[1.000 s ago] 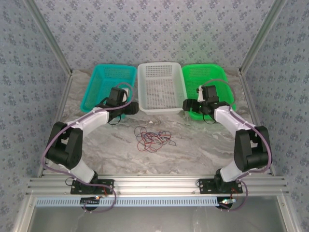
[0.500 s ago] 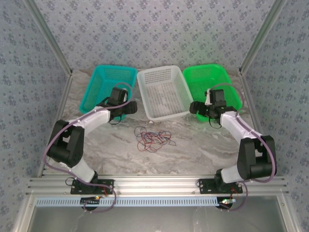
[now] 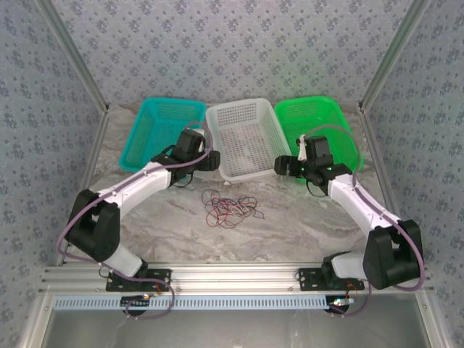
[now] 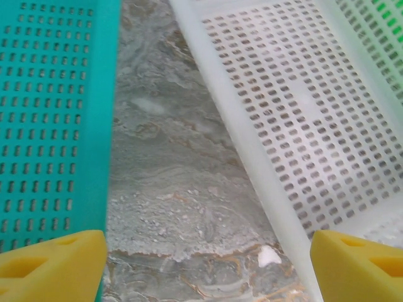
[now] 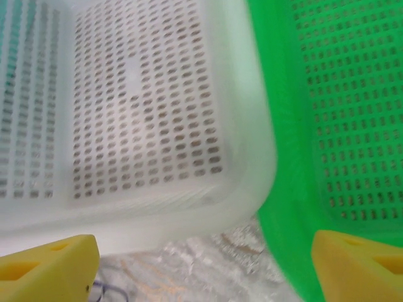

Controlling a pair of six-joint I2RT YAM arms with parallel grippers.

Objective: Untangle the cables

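Note:
The cables (image 3: 230,209) lie as a tangle of thin red, dark and pale loops on the marble table, in the middle in front of the baskets. My left gripper (image 3: 212,161) hovers at the near left corner of the white basket (image 3: 246,138), behind the tangle and apart from it. It is open, its yellow fingertips (image 4: 53,264) wide apart over bare table. My right gripper (image 3: 281,166) sits at the white basket's near right corner, open, with nothing between its yellow fingertips (image 5: 47,265). A dark wire loop (image 5: 101,292) peeks in at the bottom of the right wrist view.
Three mesh baskets stand along the back: teal basket (image 3: 161,129) at left, the white basket in the middle, turned askew, green basket (image 3: 319,123) at right. Metal frame posts flank the table. An aluminium rail (image 3: 232,279) runs along the near edge.
Both grippers swung inward toward the white basket's near corners. The white basket turned askew and shifted slightly right earlier. The cable tangle has not moved.

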